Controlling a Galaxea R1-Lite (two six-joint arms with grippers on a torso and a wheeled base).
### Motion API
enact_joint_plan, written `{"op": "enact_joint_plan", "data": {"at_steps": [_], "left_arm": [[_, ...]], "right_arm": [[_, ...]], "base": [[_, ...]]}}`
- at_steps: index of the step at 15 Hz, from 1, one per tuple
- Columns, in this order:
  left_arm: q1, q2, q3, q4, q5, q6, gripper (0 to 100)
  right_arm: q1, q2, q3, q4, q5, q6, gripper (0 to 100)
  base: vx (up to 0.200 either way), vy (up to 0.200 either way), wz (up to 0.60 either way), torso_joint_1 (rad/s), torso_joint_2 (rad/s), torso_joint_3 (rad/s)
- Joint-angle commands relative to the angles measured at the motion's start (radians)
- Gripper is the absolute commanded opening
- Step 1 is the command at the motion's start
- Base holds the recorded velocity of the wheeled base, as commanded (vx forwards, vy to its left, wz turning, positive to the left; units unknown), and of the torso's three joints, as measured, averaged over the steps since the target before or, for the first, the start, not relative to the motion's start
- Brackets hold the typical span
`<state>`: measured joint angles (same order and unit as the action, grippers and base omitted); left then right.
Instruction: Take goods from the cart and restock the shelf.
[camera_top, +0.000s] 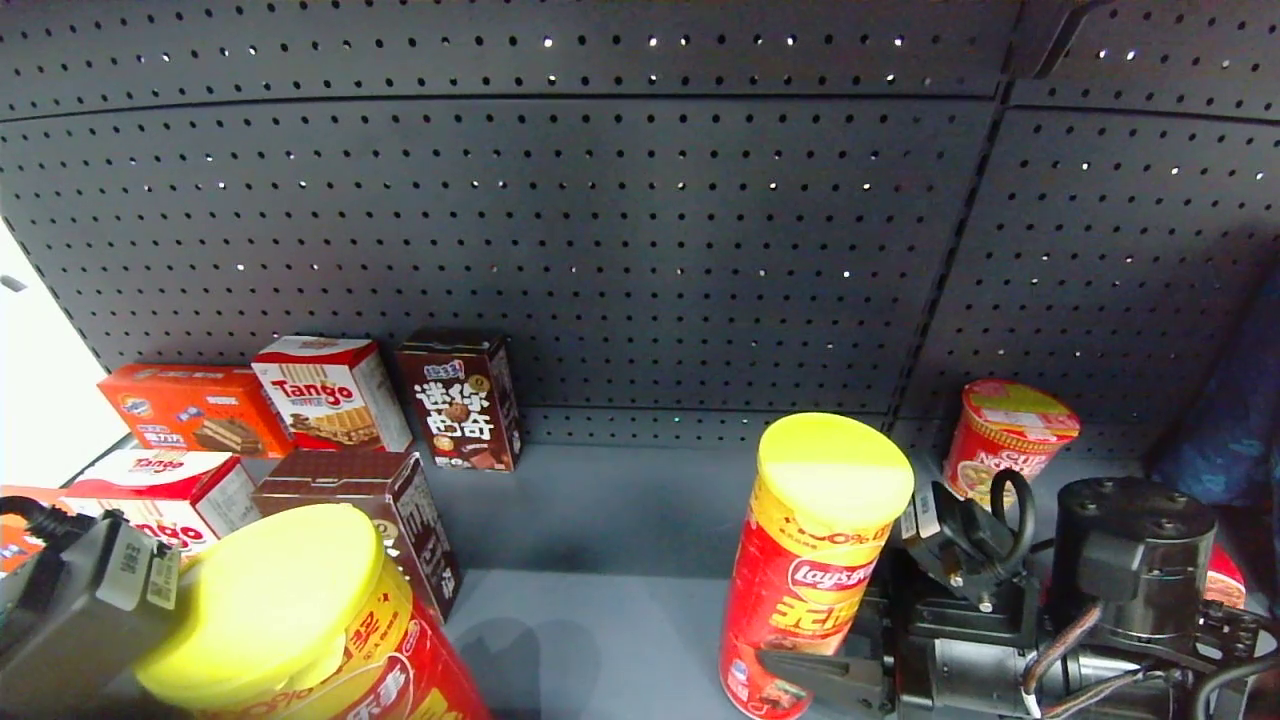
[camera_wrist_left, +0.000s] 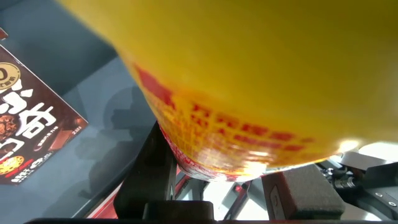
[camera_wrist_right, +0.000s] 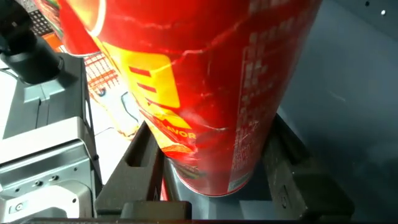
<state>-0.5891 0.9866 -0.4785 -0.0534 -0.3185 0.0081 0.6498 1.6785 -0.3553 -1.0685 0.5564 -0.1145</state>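
Right can (camera_top: 815, 560) is upright over the shelf (camera_top: 620, 520) floor, yellow lid up, w/ the right claw (camera_wrist_right: 211, 180) clamped on it down low near the base. The low grip makes sense imo: it keeps the can vertical and lets the bottom meet the shelf first. Can't tell if the base is touching the floor yet, the bottom edge is cut off from where I'm looking. It sits just in front of the cup (camera_top: 1005, 435), which is back by the pegboard (camera_top: 600, 250), so prob the round stuff goes on that side.

Left can (camera_top: 300, 620) is in the left claw (camera_wrist_left: 217, 183), pinched near its lid. This one's tilted though, and it seems to be up off the shelf. My guess is it's held there bc the boxes (camera_top: 330, 392) take up the whole left corner in two rows, and the nearest brown one is right beside the can. There's no room to set it down there w/o knocking something.

There's a big open patch b/w the boxes and the right can, so that's where I'd guess the left one belongs. Main risk tbh: tall skinny cans tip easy once let go, esp. one coming in at an angle.
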Motion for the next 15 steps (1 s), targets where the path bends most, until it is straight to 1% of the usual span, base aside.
{"op": "enact_joint_plan", "data": {"at_steps": [1,3,6,7,15], "left_arm": [[0.0,0.001,0.0,0.0,-0.001,0.0,0],[0.0,0.001,-0.002,0.0,-0.001,0.0,0],[0.0,0.0,0.0,0.0,-0.001,0.0,0],[0.0,0.0,0.001,0.0,-0.001,0.0,0],[0.0,-0.005,0.014,0.001,-0.001,0.0,0]], "right_arm": [[0.001,0.05,-0.001,-0.019,0.0,-0.001,0],[0.004,0.082,-0.005,-0.045,0.002,-0.001,0],[0.004,0.093,-0.002,-0.05,0.004,-0.007,0],[0.002,0.093,-0.001,-0.05,0.004,-0.008,100],[0.002,0.087,0.006,-0.05,0.004,-0.007,100]], "base": [[0.0,0.0,0.0,0.0,0.0,0.0],[0.0,0.0,0.0,0.0,0.0,0.0],[0.0,0.0,0.0,0.0,0.0,0.0],[0.0,0.0,0.0,0.0,0.0,0.0],[0.0,0.0,0.0,0.0,0.0,0.0]]}}
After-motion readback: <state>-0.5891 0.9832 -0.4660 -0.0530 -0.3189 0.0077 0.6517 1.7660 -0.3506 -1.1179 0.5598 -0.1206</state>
